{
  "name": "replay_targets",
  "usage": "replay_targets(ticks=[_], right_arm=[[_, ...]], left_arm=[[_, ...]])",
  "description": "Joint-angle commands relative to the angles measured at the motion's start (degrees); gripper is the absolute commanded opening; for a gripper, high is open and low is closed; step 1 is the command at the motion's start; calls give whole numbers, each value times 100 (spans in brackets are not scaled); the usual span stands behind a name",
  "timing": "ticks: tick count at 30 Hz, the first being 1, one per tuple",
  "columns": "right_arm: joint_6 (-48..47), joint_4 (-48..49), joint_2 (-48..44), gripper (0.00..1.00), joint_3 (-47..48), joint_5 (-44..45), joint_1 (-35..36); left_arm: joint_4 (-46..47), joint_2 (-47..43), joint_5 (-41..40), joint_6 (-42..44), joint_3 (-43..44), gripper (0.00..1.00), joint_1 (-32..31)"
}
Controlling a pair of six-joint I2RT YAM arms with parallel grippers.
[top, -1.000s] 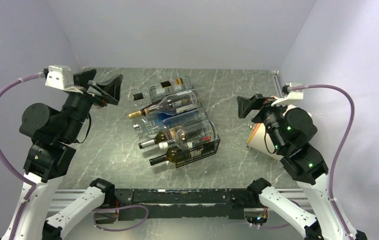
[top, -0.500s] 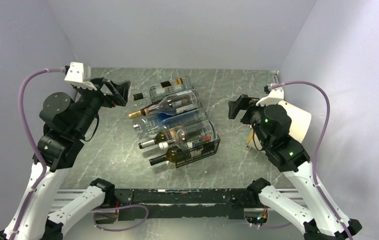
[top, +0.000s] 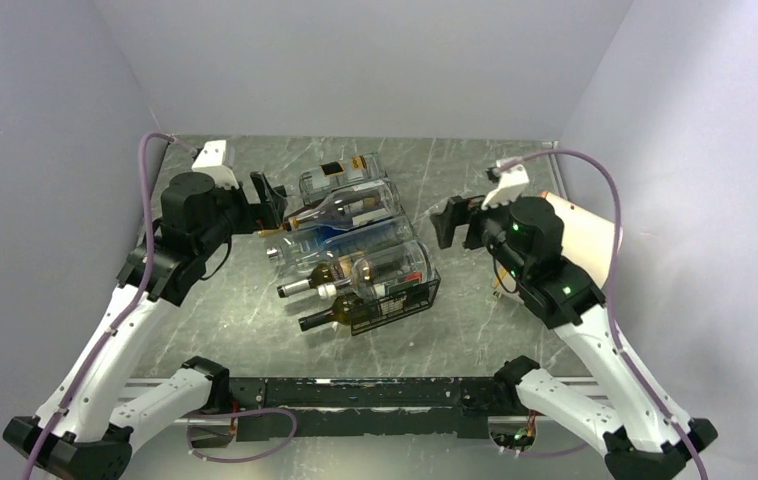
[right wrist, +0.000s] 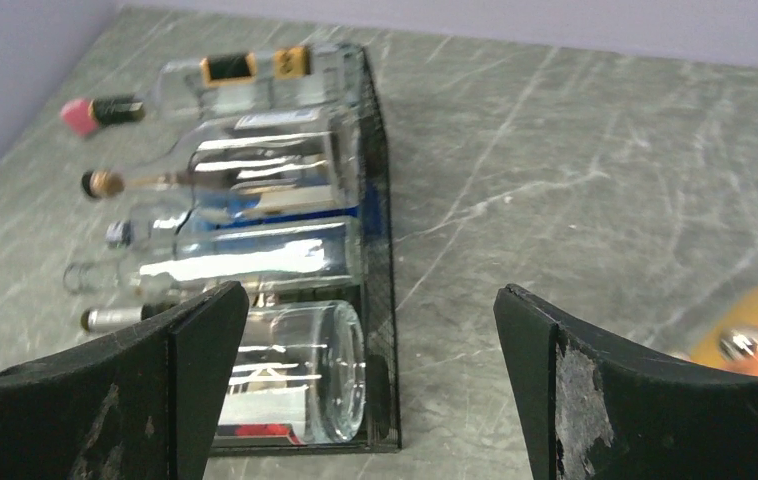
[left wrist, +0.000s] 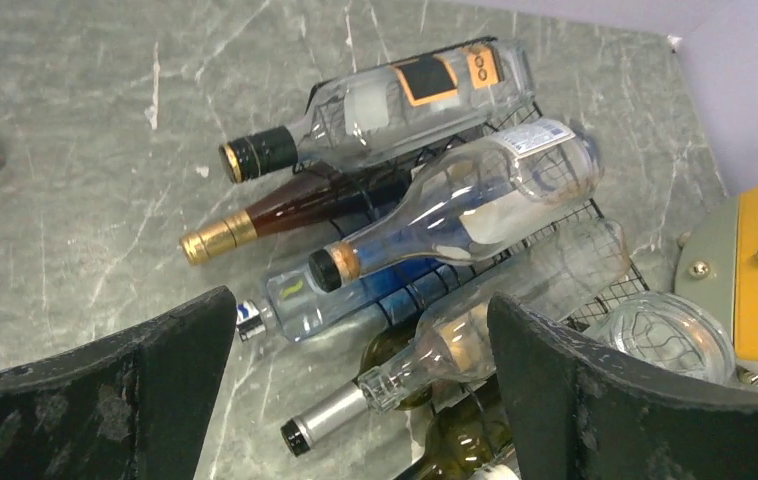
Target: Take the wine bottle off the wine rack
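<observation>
My left gripper (top: 266, 192) and right gripper (top: 451, 222) both hang wide open, holding nothing, left and right of the wine rack (top: 407, 297) loaded with bottles (top: 343, 208).

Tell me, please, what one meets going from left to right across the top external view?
The left gripper → wine rack → right gripper → cream object by the right wall.
</observation>
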Motion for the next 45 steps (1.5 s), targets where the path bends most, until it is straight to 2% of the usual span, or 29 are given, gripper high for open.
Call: replay_targets(ticks=[1,6,13,16,19,24,30,38,45], right_arm=[[-764,-38,541,100,385,-1400,103],[-1159,-89,1186,100,707,-1603,944],[-1969,-478,2253,100,1353,-604,3075],[-2433,-1041,3045,100,1744,-317,3800],[-2810,-1645,3724,96,2095,467,4427],[-3182,-1842,4400,94,2367,1368,4655],[-3695,-1602,4637,94,2272,1936,4711],[-4645,-557,4615,94,1590,2216,4706],[-5564,421,4594,87,1039,2343,4661]], left_arm=[[-259,59,-41,-283,25,99,66],[-382,22,-284,-231,63,100,77],[-605,-169,-506,-249,-12,99,83],[-668,-232,-569,-244,21,99,86],[-612,-328,-547,-252,-35,100,86],[-571,-418,-501,-252,-97,100,86],[-660,-501,-601,-158,-113,100,86],[-673,-625,-707,-82,-156,99,91],[-779,-674,-927,-28,-91,99,86]])
